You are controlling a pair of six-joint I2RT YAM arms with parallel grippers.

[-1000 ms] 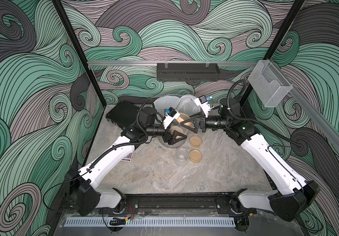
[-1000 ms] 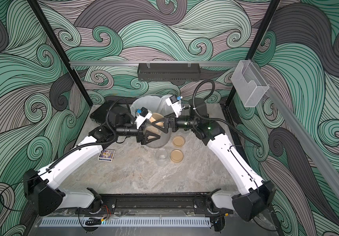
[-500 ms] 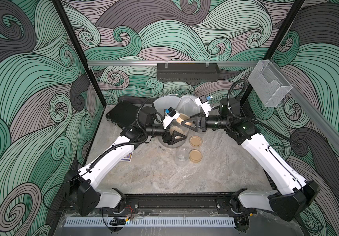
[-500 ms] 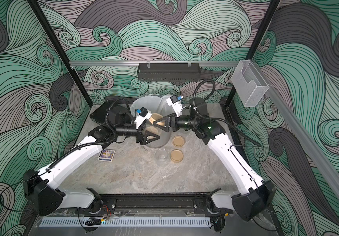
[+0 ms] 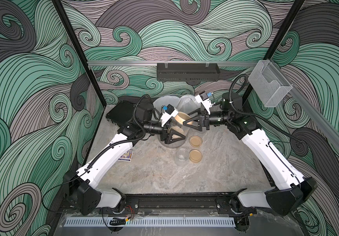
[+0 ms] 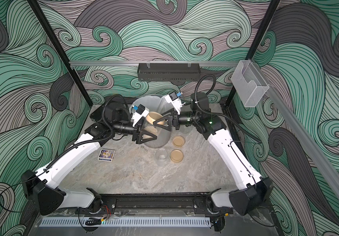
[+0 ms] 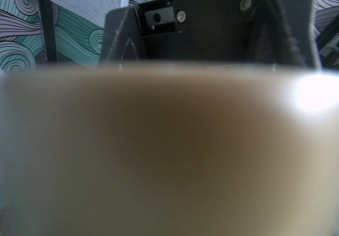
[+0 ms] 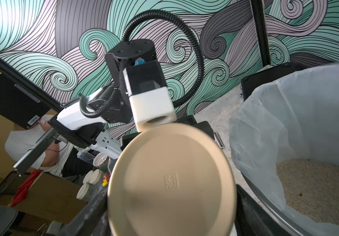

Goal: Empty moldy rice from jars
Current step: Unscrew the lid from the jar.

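Note:
My left gripper [image 5: 177, 130] is shut on a clear jar [image 6: 151, 127] of moldy rice [image 6: 149, 129], held tilted in front of the bin [image 5: 164, 99]. The jar's tan lid [image 5: 182, 118] is on it. My right gripper [image 5: 186, 119] is shut on that lid [image 8: 171, 179], with a black finger [image 8: 252, 214] on each side. In the left wrist view the jar [image 7: 164, 153] is a beige blur. An empty open jar [image 5: 182, 154] stands on the table beside two loose lids [image 5: 195, 141] [image 5: 195, 155]. Rice [image 8: 318, 183] lies in the bin's white liner [image 8: 287, 112].
A small printed card box [image 5: 126, 155] lies on the marble table near the left arm. A black box [image 5: 121, 112] sits at the back left. A black shelf [image 5: 187, 71] hangs on the back wall, and a clear holder [image 5: 269, 85] on the right rail.
The right gripper's jaws have closed in onto the jar's lid. Both arms and the held jar have hardly moved.

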